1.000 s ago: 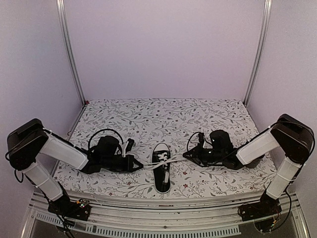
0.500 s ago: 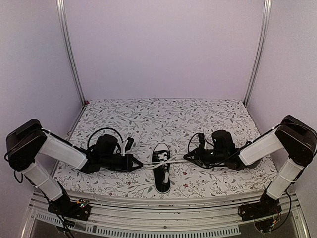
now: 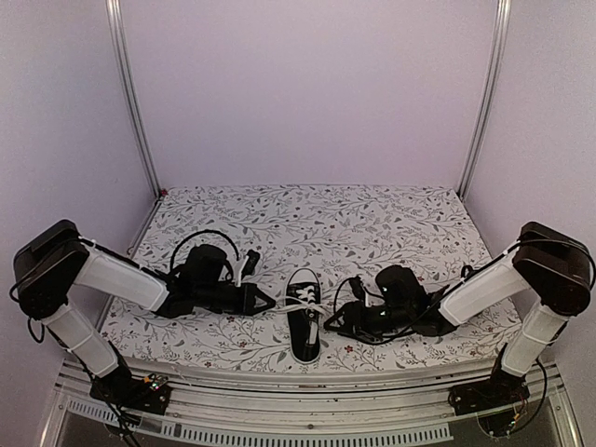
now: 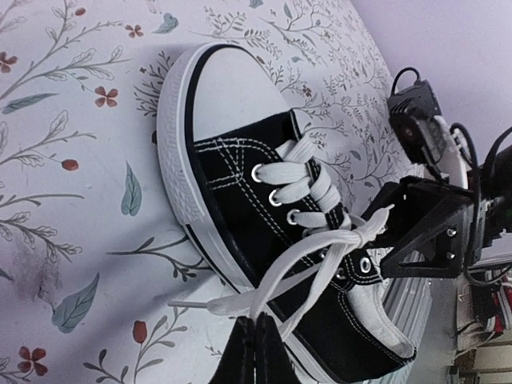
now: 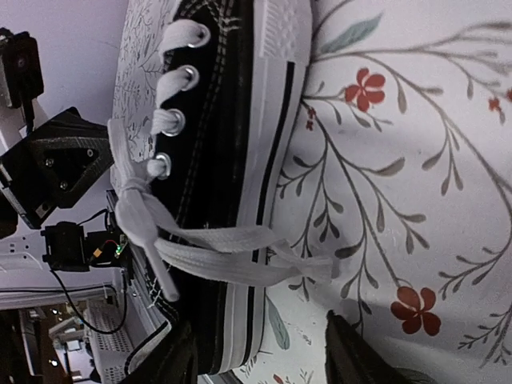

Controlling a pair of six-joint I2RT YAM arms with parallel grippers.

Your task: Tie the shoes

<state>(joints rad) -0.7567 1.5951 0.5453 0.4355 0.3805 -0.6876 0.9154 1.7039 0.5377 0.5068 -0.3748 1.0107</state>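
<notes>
From above I see a floral mat [image 3: 326, 214] with one arm reaching in low from each side. The left gripper [image 3: 268, 300] lies just left of the shoe, pointing right. Its wrist view shows the two fingers [image 4: 254, 352] pressed together, pinching a strand of white lace [image 4: 308, 268]. That strand runs up from the fingertips to the knot over the shoe's tongue, and a loose lace end lies on the mat to the left.

The shoe [image 3: 304, 331] sits on the near middle of the mat between the two grippers. It is black with a white sole, toe cap to the far side and heel toward the near edge.

The right gripper [image 3: 331, 321] lies just right of the shoe, pointing left. In its wrist view the fingers [image 5: 352, 356] stand well apart and grip nothing. Beyond them another strand of lace [image 5: 232, 252] drapes from the knot over the white sole onto the mat.
</notes>
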